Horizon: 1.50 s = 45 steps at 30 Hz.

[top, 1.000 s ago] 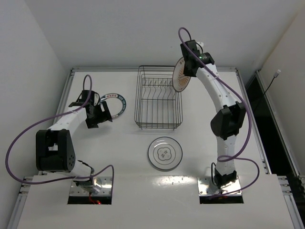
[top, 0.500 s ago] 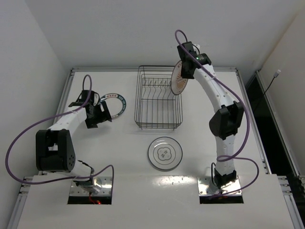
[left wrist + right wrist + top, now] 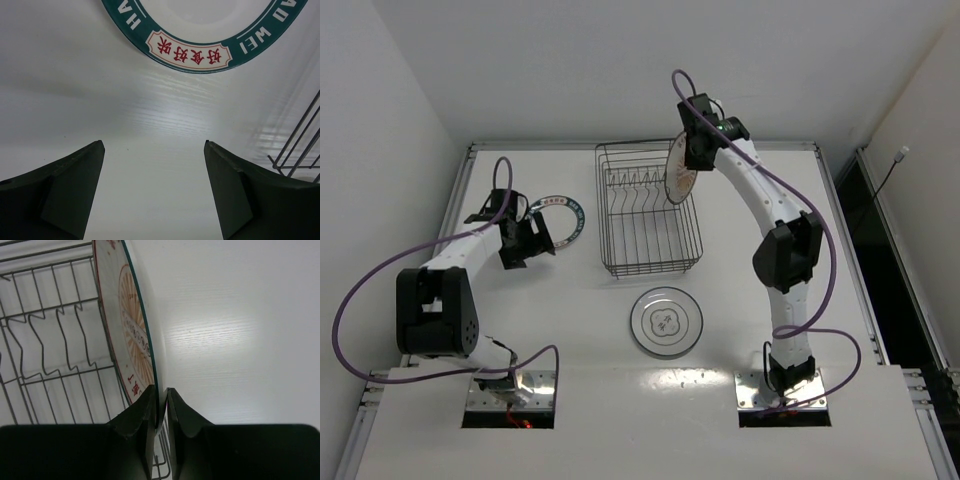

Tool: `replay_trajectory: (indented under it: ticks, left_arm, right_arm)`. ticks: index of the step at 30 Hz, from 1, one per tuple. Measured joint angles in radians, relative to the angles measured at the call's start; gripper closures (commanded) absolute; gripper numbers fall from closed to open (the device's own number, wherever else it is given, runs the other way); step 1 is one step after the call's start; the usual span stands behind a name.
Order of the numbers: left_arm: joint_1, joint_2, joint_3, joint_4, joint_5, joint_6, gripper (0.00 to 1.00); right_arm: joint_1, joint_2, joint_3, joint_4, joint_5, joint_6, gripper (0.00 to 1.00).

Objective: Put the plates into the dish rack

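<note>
White counter [image 3: 570, 330], dish rack [image 3: 650, 268] unfilled. The red-marked plate [image 3: 677, 172] is pinched on edge over it by the right gripper [image 3: 161, 392]. The teal-rimmed plate [image 3: 563, 218] and grey plate [image 3: 666, 322] are left flat, the left gripper [image 3: 155, 145] spread empty.

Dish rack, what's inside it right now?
The dish rack holds just upright wire prongs. The right gripper holds a red-patterned plate on edge over its right side, hiding that corner.

The top view looks down from 6 o'clock over the whole worktop [image 3: 570, 320]. Both wrist views sit close above it, sharing the dish rack [image 3: 650, 270] at 3 o'clock in the left one and 9 o'clock in the right.
</note>
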Motion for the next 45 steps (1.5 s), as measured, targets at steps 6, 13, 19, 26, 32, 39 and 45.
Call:
replay_trajectory:
  ticks: [6,13,19,26,32,39,45]
  left_arm:
    - [0.016,0.051,0.008,0.047,0.04,-0.023,0.22]
    - [0.043,0.151,0.048,0.085,0.094,-0.04,0.22]
    - [0.105,0.179,0.086,0.112,0.13,-0.049,0.22]
    - [0.14,0.24,0.124,0.169,0.177,-0.072,0.22]
    - [0.178,0.306,0.124,0.254,0.267,-0.116,0.22]
    - [0.224,0.37,0.123,0.379,0.362,-0.196,0.52]
    - [0.233,0.404,0.121,0.417,0.381,-0.216,0.7]
  right_arm:
    - [0.005,-0.001,-0.008,-0.018,-0.112,-0.016,0.82]
    - [0.006,-0.002,-0.008,-0.03,-0.173,-0.049,0.8]
    - [0.006,-0.057,-0.008,-0.053,-0.187,-0.076,0.8]
    - [0.006,-0.229,-0.028,-0.053,-0.194,-0.088,0.8]
    - [0.005,-0.391,-0.18,-0.036,-0.209,-0.102,0.8]
    - [-0.005,-0.506,-0.397,-0.018,-0.211,-0.108,0.8]
    - [-0.04,-0.525,-0.443,-0.018,-0.209,-0.109,0.8]
